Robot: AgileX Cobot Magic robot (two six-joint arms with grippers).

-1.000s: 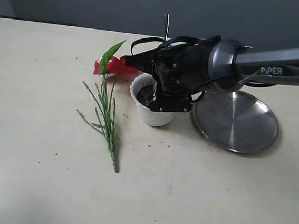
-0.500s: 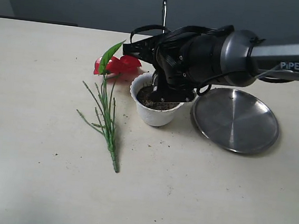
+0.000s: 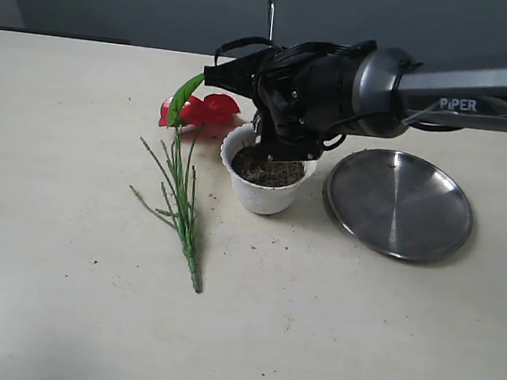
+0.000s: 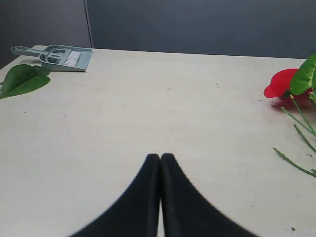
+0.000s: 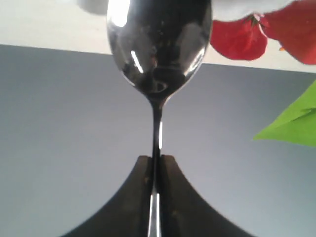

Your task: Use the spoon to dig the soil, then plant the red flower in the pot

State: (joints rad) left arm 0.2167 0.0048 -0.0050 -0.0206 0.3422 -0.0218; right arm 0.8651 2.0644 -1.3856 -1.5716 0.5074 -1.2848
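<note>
I have my right pincer (image 3: 280, 149) just above the centre of the exterior frame. It is clenched on the thin handle of the spoon (image 5: 157, 39). In its wrist view the two black fingers pinch the handle a little behind the shiny bowl, which juts out past the fingertips.

From outside, the handle's end pokes straight up above the arm at the top of the frame. The pincer's tip points down over the white pot (image 3: 257, 195), right above the dark soil (image 3: 267, 167) inside it. The gripper body hides the bowl, so I cannot tell whether it touches the soil.

The red flower (image 3: 198, 111) lies flat on the table (image 3: 63, 297). Its bloom is just beside the pot's upper left, and its stems run down toward the lower middle. A steel plate (image 3: 400, 204) sits just right of the pot.

My left pincer (image 4: 160, 157) is clamped together on nothing, over bare table and well apart from the flower.
</note>
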